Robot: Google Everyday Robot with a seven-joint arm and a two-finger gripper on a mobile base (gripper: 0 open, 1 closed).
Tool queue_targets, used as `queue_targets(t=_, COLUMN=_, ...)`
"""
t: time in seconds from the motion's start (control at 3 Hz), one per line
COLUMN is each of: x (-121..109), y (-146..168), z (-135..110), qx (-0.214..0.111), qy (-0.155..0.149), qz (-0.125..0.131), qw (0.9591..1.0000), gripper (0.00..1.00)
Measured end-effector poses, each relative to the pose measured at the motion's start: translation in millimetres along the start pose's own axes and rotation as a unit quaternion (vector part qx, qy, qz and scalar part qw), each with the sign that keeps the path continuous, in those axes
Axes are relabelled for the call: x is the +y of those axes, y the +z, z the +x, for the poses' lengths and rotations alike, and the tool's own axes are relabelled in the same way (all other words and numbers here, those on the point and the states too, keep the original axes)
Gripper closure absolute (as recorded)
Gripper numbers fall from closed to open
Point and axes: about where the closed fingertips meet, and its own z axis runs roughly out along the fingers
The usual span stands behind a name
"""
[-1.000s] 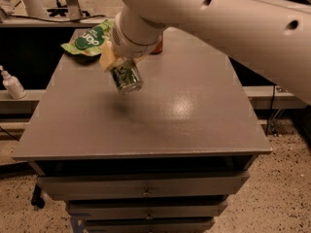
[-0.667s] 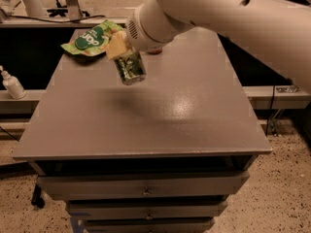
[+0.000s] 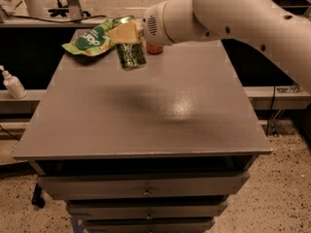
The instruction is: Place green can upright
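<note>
The green can (image 3: 131, 55) has a green and white patterned body and hangs nearly upright above the far left part of the grey table (image 3: 146, 106). My gripper (image 3: 125, 33) is shut on the can's upper half, with yellowish fingers (image 3: 122, 32) on it. The can is in the air; its shadow falls on the table's middle. The white arm (image 3: 233, 18) reaches in from the upper right.
A flat green snack bag (image 3: 90, 40) lies at the table's far left corner, just left of the can. A red can (image 3: 154, 48) stands behind the gripper, mostly hidden. A white pump bottle (image 3: 12, 83) stands on a ledge to the left. Drawers sit below the tabletop.
The gripper has carried the green can up and a little further back, and the can hangs closer to upright than before. The arm has swung to reach in more from the right.
</note>
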Motion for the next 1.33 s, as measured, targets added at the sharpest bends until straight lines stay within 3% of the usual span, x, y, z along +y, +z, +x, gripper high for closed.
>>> queue_targets(t=0.33, x=7.9, y=-0.9, z=-1.1, qx=-0.003, qy=-0.046, qz=-0.006, qw=0.9989, gripper=1.00)
queue_targets(t=0.67, x=7.6, y=-0.8, z=-1.2, qx=-0.003, qy=-0.046, qz=-0.006, qw=0.9989, gripper=1.00)
queue_targets(t=1.0, x=9.0, y=-1.4, z=-0.6, qx=-0.025, qy=-0.036, qz=-0.021, qw=0.9988, gripper=1.00)
queue_targets(t=1.33, x=0.2, y=0.4, z=2.8, qx=-0.076, qy=-0.013, qz=-0.053, qw=0.9956, gripper=1.00)
